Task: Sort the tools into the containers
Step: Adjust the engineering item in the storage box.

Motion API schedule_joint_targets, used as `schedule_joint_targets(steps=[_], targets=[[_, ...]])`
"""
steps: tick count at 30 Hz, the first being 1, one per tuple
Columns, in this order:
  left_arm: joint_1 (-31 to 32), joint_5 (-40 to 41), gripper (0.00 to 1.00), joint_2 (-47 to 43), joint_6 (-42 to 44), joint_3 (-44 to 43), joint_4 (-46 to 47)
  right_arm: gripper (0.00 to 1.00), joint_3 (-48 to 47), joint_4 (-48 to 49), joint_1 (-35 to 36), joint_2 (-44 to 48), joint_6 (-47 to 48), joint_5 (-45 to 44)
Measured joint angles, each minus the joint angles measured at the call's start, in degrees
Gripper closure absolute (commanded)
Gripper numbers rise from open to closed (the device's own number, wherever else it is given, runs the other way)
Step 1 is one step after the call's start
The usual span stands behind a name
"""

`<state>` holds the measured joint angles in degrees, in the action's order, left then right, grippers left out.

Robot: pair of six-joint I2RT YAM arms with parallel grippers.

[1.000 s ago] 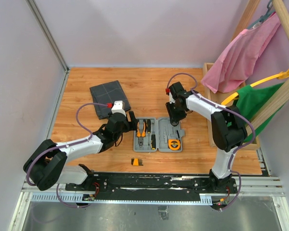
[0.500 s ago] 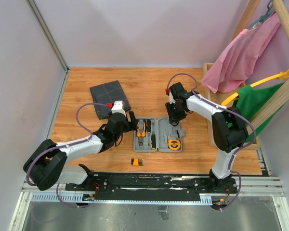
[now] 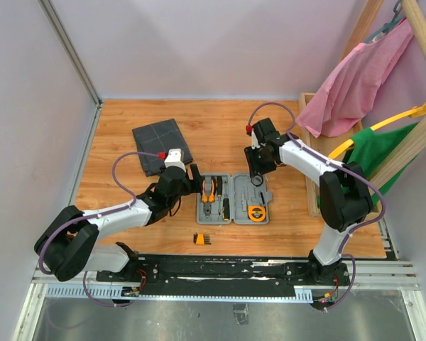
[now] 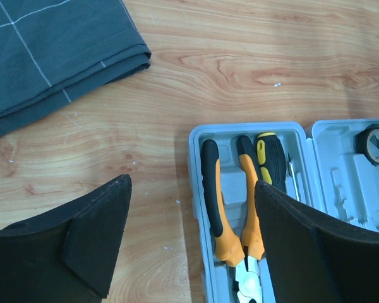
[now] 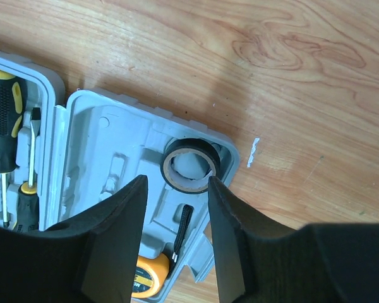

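Observation:
The light-grey case lies open mid-table. Its left half holds the orange-and-black pliers and a black-and-yellow screwdriver, with a second, smaller screwdriver beside it. The black tape ring sits in a recess at the far corner of the right half, and the round orange piece lies nearer. My right gripper hovers open just above the ring, holding nothing. My left gripper is wide open over the case's left rim. The orange bit holder lies on the table in front. The dark grey folded cloth lies at the back left.
A wooden rack on the right carries a pink garment and a green one on hangers, with a wooden box below them. Walls close in the table at the left and back.
My right gripper's jaws have spread apart and the arm has shifted slightly; the tape ring now sits free in the case. The left arm has not moved.

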<state>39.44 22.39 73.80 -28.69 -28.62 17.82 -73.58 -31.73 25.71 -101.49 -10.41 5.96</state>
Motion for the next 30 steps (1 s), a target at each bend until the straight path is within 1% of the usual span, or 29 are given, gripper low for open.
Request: schedule_joint_targets(steps=[19, 30], targets=[[0.00, -0.04, 0.18, 0.00, 0.00, -0.31, -0.02, 0.56, 0.00, -0.04, 0.00, -4.59, 0.09, -0.26], [0.00, -0.04, 0.18, 0.00, 0.00, -0.31, -0.04, 0.56, 0.11, -0.04, 0.00, -4.74, 0.09, -0.31]])
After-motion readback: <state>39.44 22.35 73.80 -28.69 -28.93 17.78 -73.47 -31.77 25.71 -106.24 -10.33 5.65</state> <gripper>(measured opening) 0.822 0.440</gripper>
